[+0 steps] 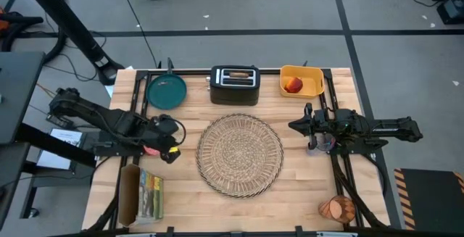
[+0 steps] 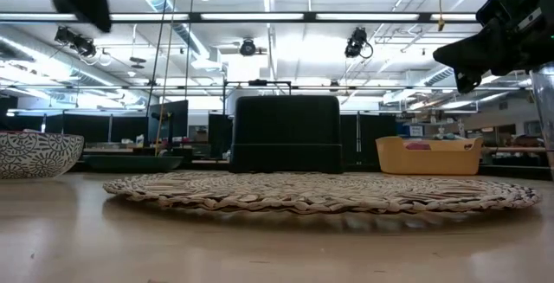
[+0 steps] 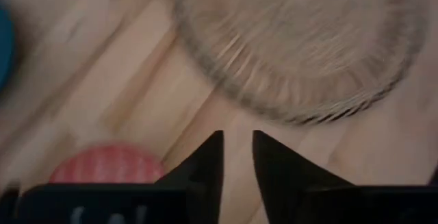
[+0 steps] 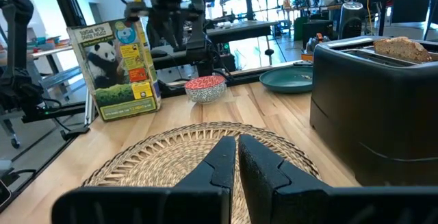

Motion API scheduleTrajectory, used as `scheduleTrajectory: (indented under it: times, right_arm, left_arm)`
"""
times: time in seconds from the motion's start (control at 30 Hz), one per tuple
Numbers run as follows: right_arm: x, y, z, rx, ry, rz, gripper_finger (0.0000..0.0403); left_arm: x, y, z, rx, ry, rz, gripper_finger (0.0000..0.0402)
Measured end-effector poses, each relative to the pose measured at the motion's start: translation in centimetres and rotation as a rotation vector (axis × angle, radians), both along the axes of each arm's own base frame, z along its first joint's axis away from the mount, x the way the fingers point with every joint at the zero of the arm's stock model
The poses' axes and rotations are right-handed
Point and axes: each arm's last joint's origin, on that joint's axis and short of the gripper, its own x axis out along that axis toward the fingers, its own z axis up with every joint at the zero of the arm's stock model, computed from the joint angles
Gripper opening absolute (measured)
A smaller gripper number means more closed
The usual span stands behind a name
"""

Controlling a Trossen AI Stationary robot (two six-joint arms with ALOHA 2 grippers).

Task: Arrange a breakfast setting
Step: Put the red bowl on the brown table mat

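Note:
The round straw placemat [image 1: 240,154] lies at the table's middle. The teal plate [image 1: 166,90] lies at the far left. The toast slice [image 4: 400,46] stands in the black toaster [image 1: 235,85]. The red fruit [image 1: 293,85] lies in the yellow bin [image 1: 301,81]. The small patterned bowl [image 4: 205,87], red inside, stands left of the mat. My left gripper [image 3: 237,152] hovers above the table beside the bowl, fingers pointing down with a narrow gap, empty. My right gripper [image 4: 237,148] is shut and empty, right of the mat. The orange tumbler [image 1: 336,209] is at the near right corner. The blue spoon does not show.
A cereal box [image 1: 141,193] with a panda picture stands near the table's front left corner. A clear glass-like thing [image 2: 545,118] stands under my right arm. Bare wood shows in front of the mat and between the mat and the toaster.

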Motion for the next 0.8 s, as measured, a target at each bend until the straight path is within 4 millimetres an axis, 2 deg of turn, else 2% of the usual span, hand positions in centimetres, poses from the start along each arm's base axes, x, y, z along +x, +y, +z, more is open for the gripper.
scheduleTrajectory:
  times: [0.2, 0.33, 0.5, 0.7, 0.8]
  right_arm:
    - [0.0, 0.0, 0.0, 0.0, 0.0, 0.0, 0.003]
    - [0.0, 0.0, 0.0, 0.0, 0.0, 0.0, 0.003]
    - [0.0, 0.0, 0.0, 0.0, 0.0, 0.0, 0.003]
    - [0.0, 0.0, 0.0, 0.0, 0.0, 0.0, 0.003]
    - [0.0, 0.0, 0.0, 0.0, 0.0, 0.0, 0.003]
  left_arm:
    - [-0.4, 0.4, -2.1, -0.04, 0.123, 0.099, 0.0168]
    - [-0.8, 0.8, -4.1, -0.054, 0.18, 0.167, 0.0195]
    - [-1.2, 1.7, -6.6, -0.11, 0.256, 0.275, 0.0205]
    - [-1.4, 2.4, -8.1, -0.119, 0.296, 0.314, 0.0205]
    - [-0.7, 2.2, -8.9, -0.135, 0.285, 0.305, 0.0205]
